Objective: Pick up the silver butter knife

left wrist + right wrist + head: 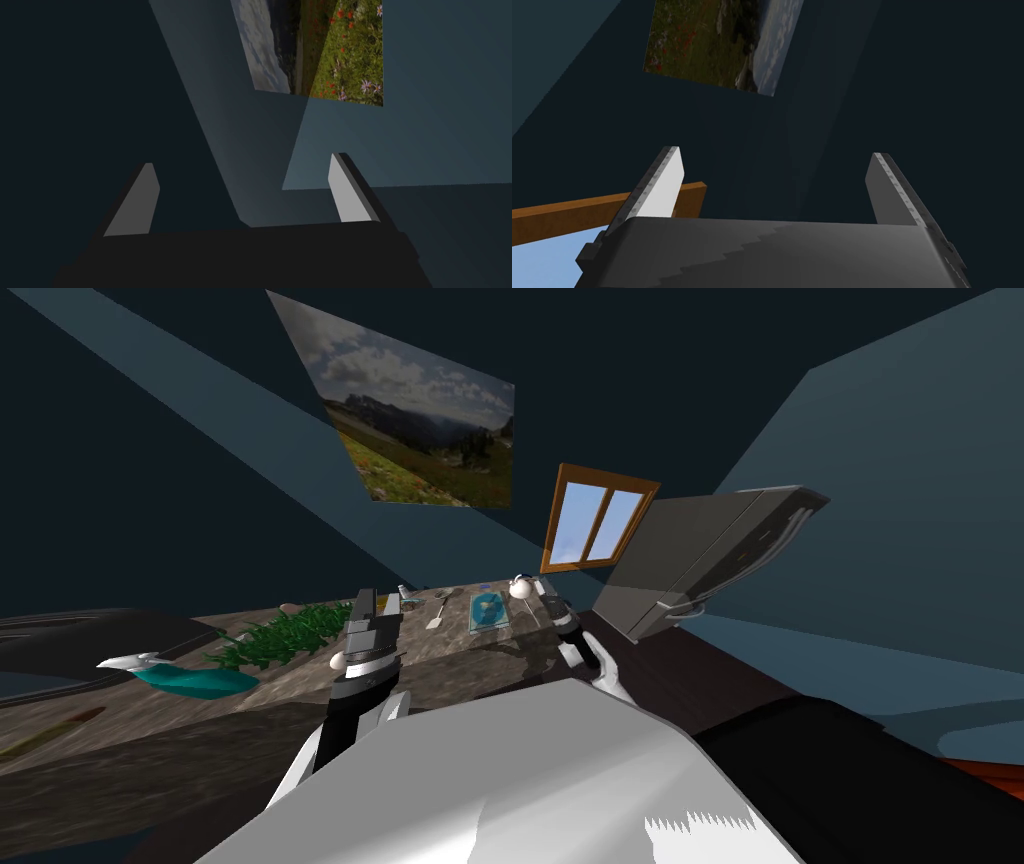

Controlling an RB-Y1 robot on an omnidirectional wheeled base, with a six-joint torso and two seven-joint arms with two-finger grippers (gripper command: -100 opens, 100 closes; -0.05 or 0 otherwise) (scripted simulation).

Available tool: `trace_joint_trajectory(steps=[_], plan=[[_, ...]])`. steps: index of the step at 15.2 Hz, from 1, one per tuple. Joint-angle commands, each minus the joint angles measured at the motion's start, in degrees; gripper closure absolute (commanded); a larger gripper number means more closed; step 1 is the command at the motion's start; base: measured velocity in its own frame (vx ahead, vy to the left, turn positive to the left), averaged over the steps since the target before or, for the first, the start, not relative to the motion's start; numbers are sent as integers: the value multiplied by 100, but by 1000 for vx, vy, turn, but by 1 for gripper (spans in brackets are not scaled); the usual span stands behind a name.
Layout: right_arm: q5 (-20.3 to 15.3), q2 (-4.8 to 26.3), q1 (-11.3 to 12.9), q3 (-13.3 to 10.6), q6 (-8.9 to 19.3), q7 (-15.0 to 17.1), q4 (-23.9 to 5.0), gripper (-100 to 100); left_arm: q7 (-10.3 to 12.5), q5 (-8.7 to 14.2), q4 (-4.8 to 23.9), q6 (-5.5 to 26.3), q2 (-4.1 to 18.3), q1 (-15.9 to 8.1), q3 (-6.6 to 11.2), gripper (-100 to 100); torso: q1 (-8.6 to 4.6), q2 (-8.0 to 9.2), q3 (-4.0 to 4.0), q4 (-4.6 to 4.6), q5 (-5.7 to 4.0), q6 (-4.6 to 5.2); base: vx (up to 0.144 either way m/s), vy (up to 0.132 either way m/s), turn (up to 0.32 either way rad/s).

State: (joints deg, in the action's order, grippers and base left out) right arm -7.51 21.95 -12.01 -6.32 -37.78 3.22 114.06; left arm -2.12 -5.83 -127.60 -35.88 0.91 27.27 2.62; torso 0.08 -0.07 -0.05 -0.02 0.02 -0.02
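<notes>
Left end effector (243,162) splayed, mottled counter (450,656)

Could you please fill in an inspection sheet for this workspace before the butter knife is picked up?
Surface: dark mottled countertop.
Job's things: butter knife, a small pale utensil lying flat far back on the counter, not held.
Clutter: teal tool with a silver tip, green leafy bunch, teal tray, white teapot.
Grippers: left claw open, empty, raised over the counter; right claw open, empty, near the teapot.
Cables: nothing seen.
Surroundings: grey fridge, wood-framed window, landscape picture.
</notes>
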Motion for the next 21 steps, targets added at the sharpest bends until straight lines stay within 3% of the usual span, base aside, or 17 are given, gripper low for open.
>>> trace_joint_trajectory(steps=[1,2,4,5,7,8,10,11,13,14,16,17,19,20,21], plan=[[-143,132,148,-113,12,86,-242,-100,0,0,0,0,0,0,0,0,0,0,0,0,0,0,9,26,9],[-331,338,374,-246,3,220,-384,-100,0,0,0,0,0,0,0,0,2,0,0,0,0,0,10,33,12],[-331,338,374,-246,3,220,-567,-100,0,0,0,0,0,0,0,0,4,-1,-1,-1,1,1,8,30,7],[-526,545,607,-386,-7,359,-779,-100,0,0,0,0,0,0,0,0,4,0,0,0,1,1,6,30,5],[-526,545,607,-386,-7,359,-905,-100,0,0,0,0,0,0,0,0,5,0,0,0,1,1,7,26,8],[-727,750,846,-531,-18,502,-1118,-100,0,0,0,0,0,0,0,0,3,1,1,0,1,2,2,28,8],[-727,750,847,-531,-18,502,-1252,-100,0,0,0,0,0,0,0,0,4,2,1,0,1,1,4,26,8],[-934,954,1090,-682,-29,650,-1445,-100,0,0,0,0,0,0,0,0,2,2,1,0,1,2,7,30,8],[-934,954,1090,-682,-29,650,-1609,-100,0,0,0,0,0,0,0,0,5,0,0,0,1,1,12,30,9],[-1146,1156,1332,-836,-42,801,-1760,-100,0,0,0,0,0,0,0,0,4,0,0,0,1,2,12,34,9],[-1146,1156,1338,-836,-42,801,-1973,-100,0,0,0,0,0,0,0,0,5,-1,-1,0,1,1,9,29,9],[-1361,1354,1546,-995,-55,954,-2125,-100,0,0,0,0,0,0,0,0,3,1,0,0,1,2,4,36,13],[-1361,1354,1587,-995,-55,954,-2344,-100,0,0,0,0,0,0,0,0,8,0,0,0,2,1,8,37,11],[-1580,1549,1823,-1158,-69,1110,-2487,-100,0,0,0,0,0,0,0,0,6,1,0,0,2,2,10,35,8],[-1580,1549,1837,-1158,-69,1110,-2625,-100,0,0,0,0,0,0,0,0,6,0,0,0,2,1,11,40,14]])
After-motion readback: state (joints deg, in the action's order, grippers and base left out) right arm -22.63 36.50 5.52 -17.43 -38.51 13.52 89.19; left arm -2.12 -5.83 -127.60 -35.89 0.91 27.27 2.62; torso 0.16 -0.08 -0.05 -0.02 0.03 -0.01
